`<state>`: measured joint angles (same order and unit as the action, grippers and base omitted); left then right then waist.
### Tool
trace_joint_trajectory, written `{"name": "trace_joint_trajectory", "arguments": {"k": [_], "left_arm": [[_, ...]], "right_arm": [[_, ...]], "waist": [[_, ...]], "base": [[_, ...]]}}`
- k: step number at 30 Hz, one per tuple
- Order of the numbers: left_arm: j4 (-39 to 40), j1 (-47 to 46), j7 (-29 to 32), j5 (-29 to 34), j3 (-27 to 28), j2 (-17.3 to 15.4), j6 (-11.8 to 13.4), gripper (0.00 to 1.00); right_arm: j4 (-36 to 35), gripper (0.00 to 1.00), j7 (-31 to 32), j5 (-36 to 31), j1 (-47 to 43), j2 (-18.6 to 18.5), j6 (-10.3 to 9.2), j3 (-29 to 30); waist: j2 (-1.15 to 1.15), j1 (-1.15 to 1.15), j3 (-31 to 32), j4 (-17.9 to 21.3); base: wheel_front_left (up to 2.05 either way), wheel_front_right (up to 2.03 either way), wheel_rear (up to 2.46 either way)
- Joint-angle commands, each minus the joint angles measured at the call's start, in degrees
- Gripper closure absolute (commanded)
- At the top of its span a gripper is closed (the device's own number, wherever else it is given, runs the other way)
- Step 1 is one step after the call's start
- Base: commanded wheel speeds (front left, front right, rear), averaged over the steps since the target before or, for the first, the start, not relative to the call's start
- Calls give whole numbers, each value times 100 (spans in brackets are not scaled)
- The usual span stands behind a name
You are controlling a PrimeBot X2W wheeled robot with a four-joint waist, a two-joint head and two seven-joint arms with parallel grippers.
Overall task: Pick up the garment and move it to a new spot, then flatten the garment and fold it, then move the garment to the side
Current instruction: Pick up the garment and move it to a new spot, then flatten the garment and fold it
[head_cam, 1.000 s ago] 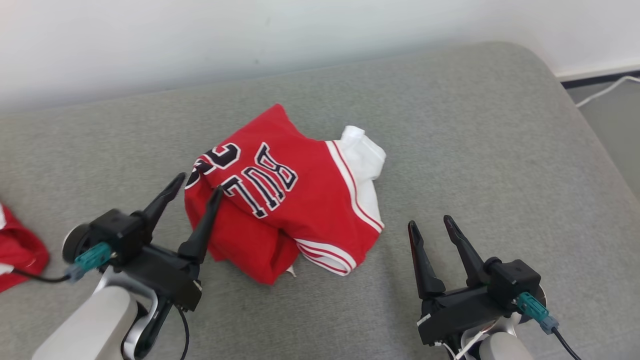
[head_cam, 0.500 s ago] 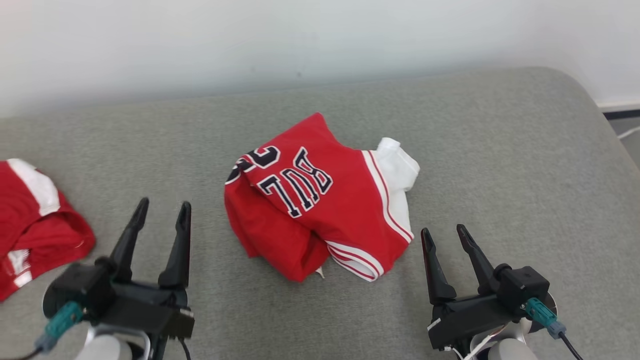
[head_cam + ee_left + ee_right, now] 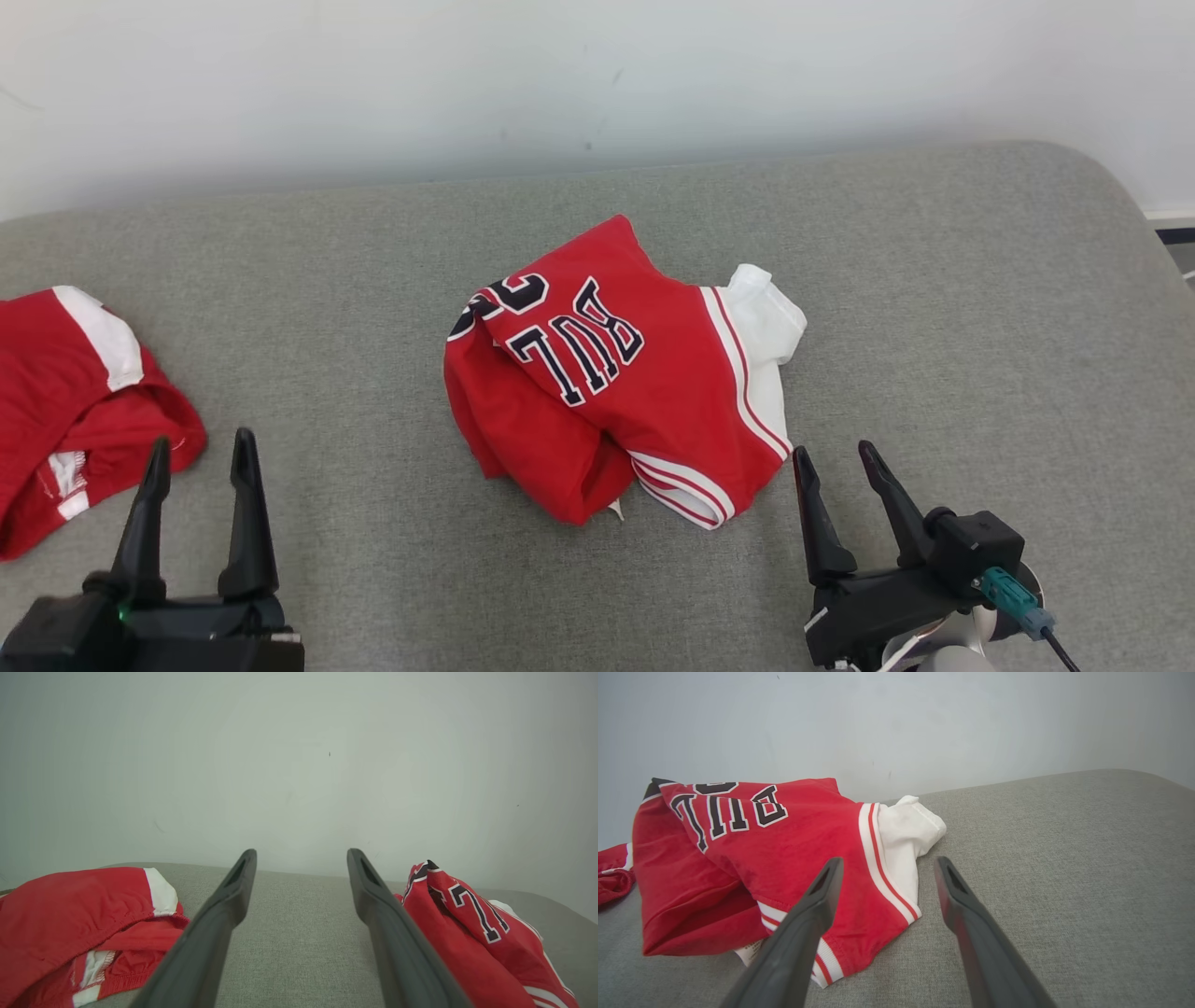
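The red jersey point(image 3: 616, 373) lies crumpled in the middle of the grey cushion point(image 3: 934, 280), not yet flat. My left hand point(image 3: 203, 439) and right hand point(image 3: 833, 450) are wide and empty, one on each side, I think ready to spread it. Another red garment point(image 3: 65, 392) lies far left.

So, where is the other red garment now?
Head view: the other garment lies far left on the cushion, beside the left gripper, away from the lettered jersey.
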<state>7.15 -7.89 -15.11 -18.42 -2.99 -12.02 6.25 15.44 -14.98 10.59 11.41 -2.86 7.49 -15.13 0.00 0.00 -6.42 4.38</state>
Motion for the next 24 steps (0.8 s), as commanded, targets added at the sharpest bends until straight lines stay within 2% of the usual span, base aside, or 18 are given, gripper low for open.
{"name": "trace_joint_trajectory", "arguments": {"k": [1, 6, 15, 24], "left_arm": [[2, 203, -16, 132, 180, 135, -86, 0], [-139, 515, -16, 397, 546, 452, -264, 0], [-465, 645, -16, 799, 729, 595, -469, 0], [-539, 520, -16, 946, 791, 763, -662, 0]], "right_arm": [[78, 0, -14, -9, 1, -2, 0, 45], [276, 0, 98, 30, 31, -3, 0, 141], [659, 0, 386, 163, 45, -3, 0, 151], [1226, 0, 689, 709, 194, -3, 0, -105]], "waist": [[0, 0, 1, -40], [0, 0, 33, -142], [0, 0, 94, -287], [0, 0, 126, -465]], "base": [[0, 0, 0], [0, 0, 0], [0, 0, 0], [0, 0, 0]]}}
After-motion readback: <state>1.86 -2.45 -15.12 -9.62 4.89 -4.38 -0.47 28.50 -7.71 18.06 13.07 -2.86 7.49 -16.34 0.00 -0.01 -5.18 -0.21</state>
